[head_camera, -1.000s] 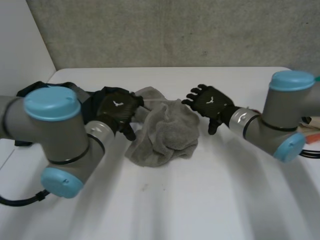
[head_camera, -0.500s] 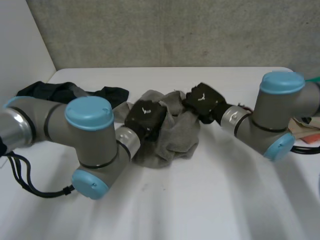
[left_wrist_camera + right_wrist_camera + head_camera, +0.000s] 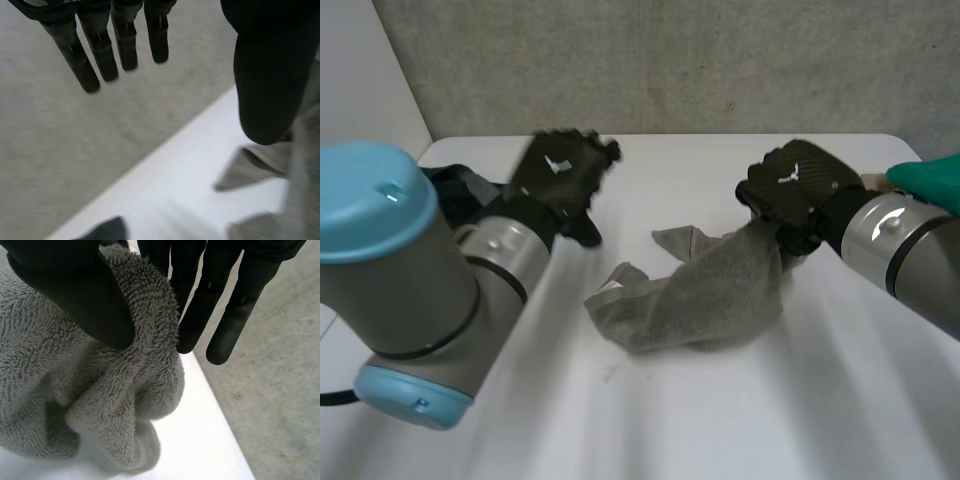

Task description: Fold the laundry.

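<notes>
Head view: grey towel (image 3: 705,290) lies stretched near the middle of the white table (image 3: 720,420). Its long axis runs on a slant. The high end is lifted at the right hand (image 3: 798,192). The low end points toward the left arm and rests on the table. A loose corner sticks out sideways along the upper edge. At the low end a pale hem is turned up.

Right wrist view: right hand has its thumb (image 3: 75,295) pressed onto a thick fold of the towel (image 3: 100,405) against the fingers (image 3: 197,310), so the fold is pinched. The rest hangs below the palm in bunched folds. The towel's very end is covered by the hand.

Left hand (image 3: 562,172) is raised above the table, well apart from the towel. In the left wrist view its fingers (image 3: 82,65) are straight and spread from the thumb (image 3: 265,80), with nothing between them. A bit of towel (image 3: 255,167) shows beyond the thumb.

Dark garment (image 3: 455,188) lies at the table's left side, mostly hidden behind the left arm, shape unclear. Teal object (image 3: 932,178) at the right is cut off by the view's edge and can't be identified.
</notes>
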